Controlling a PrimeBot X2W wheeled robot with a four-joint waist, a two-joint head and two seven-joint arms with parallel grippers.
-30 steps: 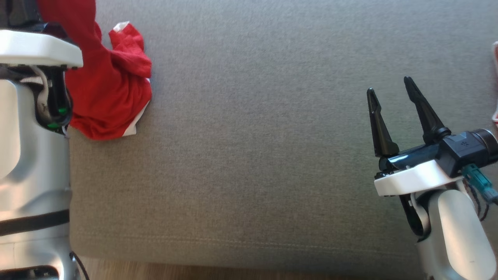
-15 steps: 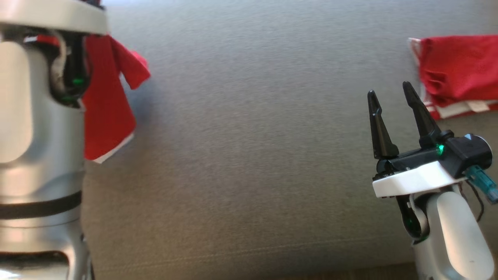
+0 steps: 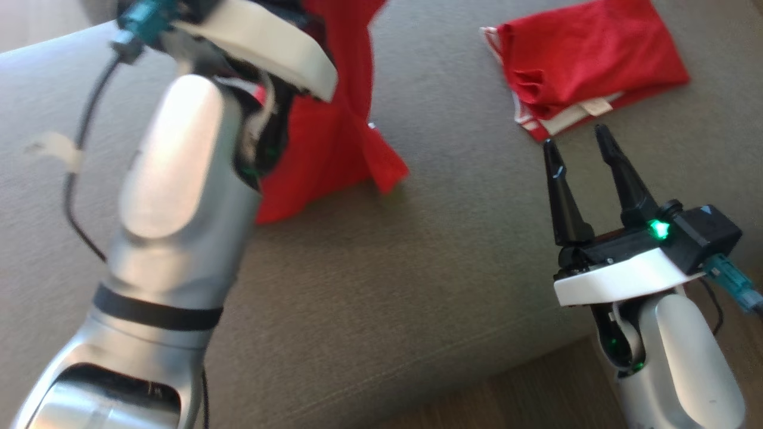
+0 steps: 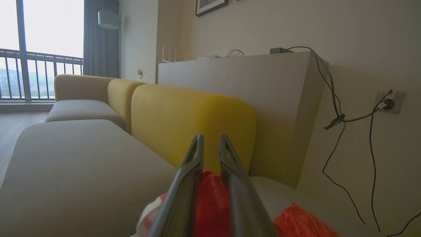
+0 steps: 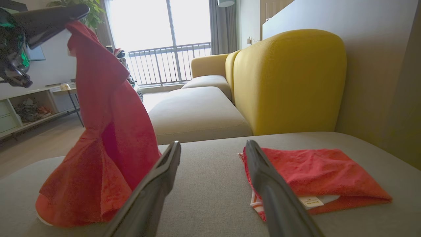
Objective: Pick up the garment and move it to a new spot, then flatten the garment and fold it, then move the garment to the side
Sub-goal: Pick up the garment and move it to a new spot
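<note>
Right gripper (image 3: 573,136): above the near edge of the grey seat cushion (image 3: 417,280), jaws spread, empty.
Left gripper (image 4: 211,136): raised over the cushion, clenched on the red garment (image 3: 334,149).
Garment: hanging, hem resting on the cushion.
Folded red garment (image 3: 590,65): cushion's far right.

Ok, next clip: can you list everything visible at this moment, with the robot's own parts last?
hanging red cloth garment: one, red, dangling from the left end effector, lower end touching the seat
folded red cloth garment: one, red with white trim, lying on the seat's far right
grey fabric sofa seat: one, grey, under both garments
yellow upholstered backrest: one, yellow, behind the seat
black cables: several, black, hanging down the wall
wooden floor: one, brown, in front of the seat
left end effector: one, dark, shut on the hanging garment
right end effector: one, black, open, near the folded garment
</note>
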